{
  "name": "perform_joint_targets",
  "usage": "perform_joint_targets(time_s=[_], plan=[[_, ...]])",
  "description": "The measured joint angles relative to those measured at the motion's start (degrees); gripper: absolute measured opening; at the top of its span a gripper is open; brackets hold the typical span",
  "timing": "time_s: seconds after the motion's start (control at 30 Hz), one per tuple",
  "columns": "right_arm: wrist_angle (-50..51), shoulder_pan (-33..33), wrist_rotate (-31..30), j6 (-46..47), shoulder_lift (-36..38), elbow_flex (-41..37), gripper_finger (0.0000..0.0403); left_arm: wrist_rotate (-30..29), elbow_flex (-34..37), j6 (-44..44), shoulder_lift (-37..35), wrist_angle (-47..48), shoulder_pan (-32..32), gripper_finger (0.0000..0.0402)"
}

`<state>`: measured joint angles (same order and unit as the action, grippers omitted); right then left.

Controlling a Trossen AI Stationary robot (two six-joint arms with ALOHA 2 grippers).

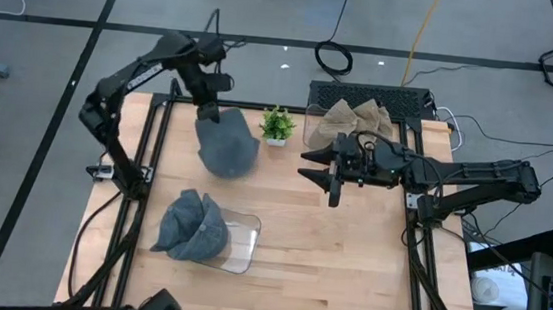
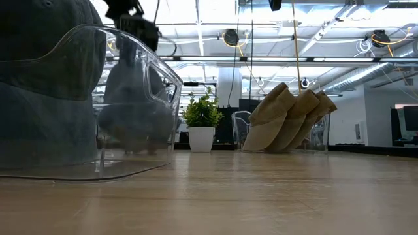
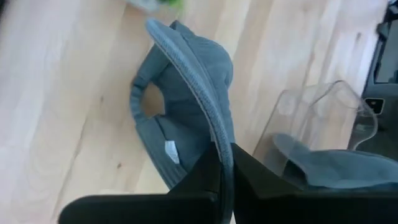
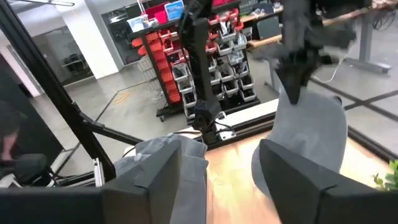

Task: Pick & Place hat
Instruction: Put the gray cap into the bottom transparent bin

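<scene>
My left fingers (image 3: 225, 171) clamped on grey hat (image 1: 225, 143) brim, hat beside plant (image 1: 278, 125). Clear bin (image 1: 239, 242) already holds hats; placement pending. Right fingers (image 1: 332, 185) apart, idle near plant.

Wooden table (image 1: 348, 252) with plant (image 1: 278, 126), bins (image 1: 239, 244)

No text or labels can be read.

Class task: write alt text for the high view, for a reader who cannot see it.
The left claw is shut on the brim of a grey hat at the wooden table's far side. The right claw hangs open mid-table; another grey hat sits in a clear bin.
</scene>
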<state>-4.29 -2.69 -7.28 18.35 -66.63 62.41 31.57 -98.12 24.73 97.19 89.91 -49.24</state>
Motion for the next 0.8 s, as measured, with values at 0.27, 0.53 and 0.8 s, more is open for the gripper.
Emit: perform_joint_targets(time_s=[0.27,0.53,0.8], plan=[[-0.59,1.27,-1.92,0.22,0.00,0.00,0.0306,1.83,-5.67,-4.34,-5.14,-0.18,5.42,0.0008],[-1.77,2.36,-2.08,-2.52,0.00,0.00,0.0326,1.83,-13.88,-11.59,-8.69,-6.21,10.12,0.0008],[-2.88,2.05,-1.56,-0.97,0.00,0.00,0.0314,1.46,-25.14,-18.26,-9.29,-14.89,12.83,0.0008]])
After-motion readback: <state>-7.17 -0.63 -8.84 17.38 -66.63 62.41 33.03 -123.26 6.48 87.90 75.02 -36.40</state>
